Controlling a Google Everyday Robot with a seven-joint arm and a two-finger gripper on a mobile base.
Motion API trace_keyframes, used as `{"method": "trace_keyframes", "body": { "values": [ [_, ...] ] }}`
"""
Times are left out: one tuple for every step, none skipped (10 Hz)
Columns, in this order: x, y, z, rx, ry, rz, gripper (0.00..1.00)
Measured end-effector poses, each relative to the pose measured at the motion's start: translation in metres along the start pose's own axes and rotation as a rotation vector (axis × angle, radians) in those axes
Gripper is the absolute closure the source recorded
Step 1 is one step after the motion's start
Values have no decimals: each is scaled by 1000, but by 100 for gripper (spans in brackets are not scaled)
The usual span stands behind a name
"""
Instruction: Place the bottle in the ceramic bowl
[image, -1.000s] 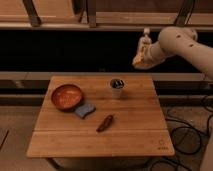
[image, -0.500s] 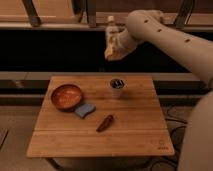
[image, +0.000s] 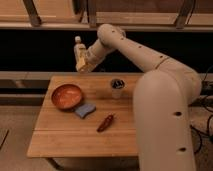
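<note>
My gripper (image: 83, 61) is shut on the pale cream bottle (image: 79, 51), holding it upright with its white cap on top, high above the table's far left edge. The reddish-orange ceramic bowl (image: 66, 96) sits on the left part of the wooden table (image: 75, 132), below and a little left of the bottle. The bowl's glossy inside shows nothing in it. The white arm reaches in from the right and fills the right side of the view.
A short white cup with a dark inside (image: 117, 88) stands at the back middle of the table. A blue sponge (image: 85, 110) lies just right of the bowl. A dark reddish oblong item (image: 105, 122) lies near the middle. A dark shelf runs behind the table.
The arm has swung left across the table with the bottle, from right of the cup to a spot above the bowl's far side. The things on the table have not moved.
</note>
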Motion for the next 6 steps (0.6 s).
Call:
{"method": "trace_keyframes", "body": {
  "values": [
    [2,6,20,-66,31,12,88],
    [4,11,34,-122,56,25,88],
    [13,15,50,-184,90,44,88],
    [22,18,59,-216,116,55,88],
    [34,19,68,-236,146,63,88],
    [33,20,67,-237,143,62,88]
  ]
}}
